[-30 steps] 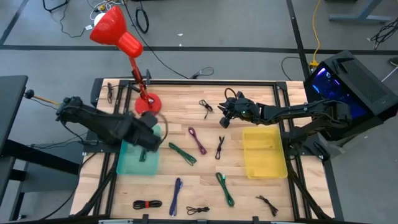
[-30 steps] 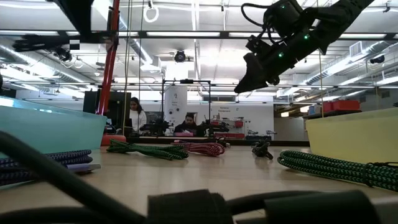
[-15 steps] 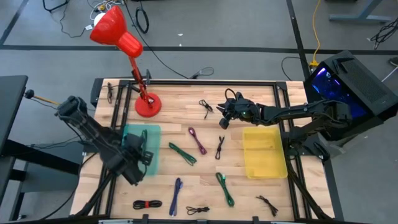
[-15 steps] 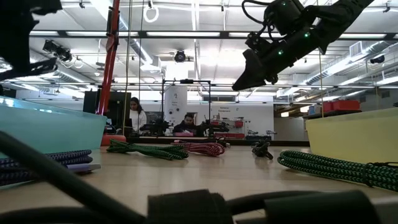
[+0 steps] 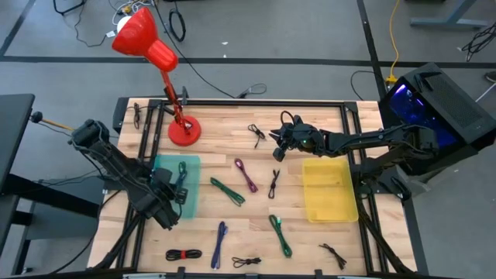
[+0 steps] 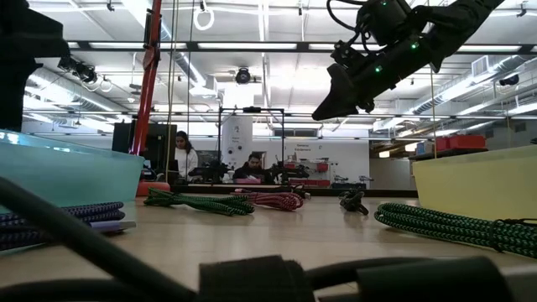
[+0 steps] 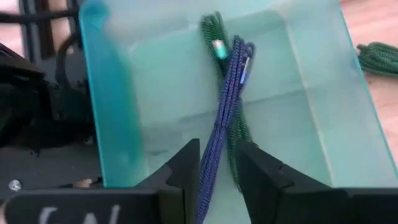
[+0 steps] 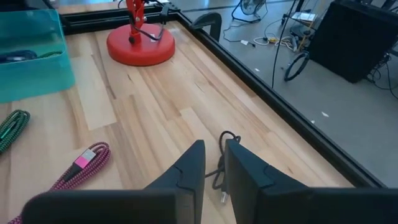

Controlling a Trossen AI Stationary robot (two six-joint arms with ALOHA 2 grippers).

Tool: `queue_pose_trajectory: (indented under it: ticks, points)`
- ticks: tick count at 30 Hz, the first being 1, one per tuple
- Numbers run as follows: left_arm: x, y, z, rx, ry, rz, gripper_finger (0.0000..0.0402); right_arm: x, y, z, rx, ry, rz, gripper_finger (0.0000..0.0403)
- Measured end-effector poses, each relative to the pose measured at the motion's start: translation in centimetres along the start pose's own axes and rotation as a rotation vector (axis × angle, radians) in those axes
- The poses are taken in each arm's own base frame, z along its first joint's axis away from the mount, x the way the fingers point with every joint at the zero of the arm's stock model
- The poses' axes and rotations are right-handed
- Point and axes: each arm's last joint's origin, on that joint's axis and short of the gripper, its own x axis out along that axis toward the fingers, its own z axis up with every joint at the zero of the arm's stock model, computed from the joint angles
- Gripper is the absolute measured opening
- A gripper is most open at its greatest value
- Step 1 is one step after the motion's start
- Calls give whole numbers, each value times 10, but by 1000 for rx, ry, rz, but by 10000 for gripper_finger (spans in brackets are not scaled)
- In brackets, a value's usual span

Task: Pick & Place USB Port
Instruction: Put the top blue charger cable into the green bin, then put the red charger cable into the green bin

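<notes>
A teal bin (image 5: 177, 186) sits left of centre and holds a blue braided cable (image 7: 227, 106) and a green one (image 7: 214, 31) lying on its floor. My left gripper (image 5: 174, 200) hovers over the bin's near end, open by a narrow gap (image 7: 217, 162), with the blue cable showing through it. My right gripper (image 5: 277, 153) hangs slightly open above the table (image 6: 319, 115), just right of a small black cable (image 5: 256, 133) that lies flat on the wood (image 8: 221, 165). A yellow bin (image 5: 329, 190) sits to the right.
A red lamp's base (image 5: 184, 130) stands beyond the teal bin. Loose cables lie about: green (image 5: 227, 191), magenta (image 5: 246, 175), black (image 5: 274, 184), blue (image 5: 221, 232), green (image 5: 280, 235), and several black ones along the near edge. A small black cable lies between the lamp base and my right gripper.
My left arm has swung from above the teal bin's far end, close to the lamp base, back toward the table's near edge, and is still moving over the bin's near end. The blue cable has just been lowered into the bin and let go.
</notes>
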Motion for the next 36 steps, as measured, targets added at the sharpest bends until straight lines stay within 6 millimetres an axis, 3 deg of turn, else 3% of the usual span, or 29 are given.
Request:
queue_pose_trajectory:
  ticks: [8, 13, 19, 23, 29, 36]
  points:
    - [-13, -14, 11, 353, -317, -197, 132, 0, 0, 0, 2, -3, 0, 63]
    - [-36, -43, 32, 654, -394, -260, 129, 0, 0, 1, 16, -8, 0, 63]
    - [-40, -78, 59, 1004, -495, -306, 128, 0, 0, 3, 52, -27, 2, 63]
    - [-27, -97, 78, 1202, -474, -326, 128, 0, 1, 3, 56, -30, 32, 63]
    - [-2, -120, 104, 1325, -458, -350, 128, 0, 3, 4, 78, -32, 75, 63]
    - [39, -154, 116, 1524, -475, -351, 128, -1, 4, 8, 92, -71, 98, 63]
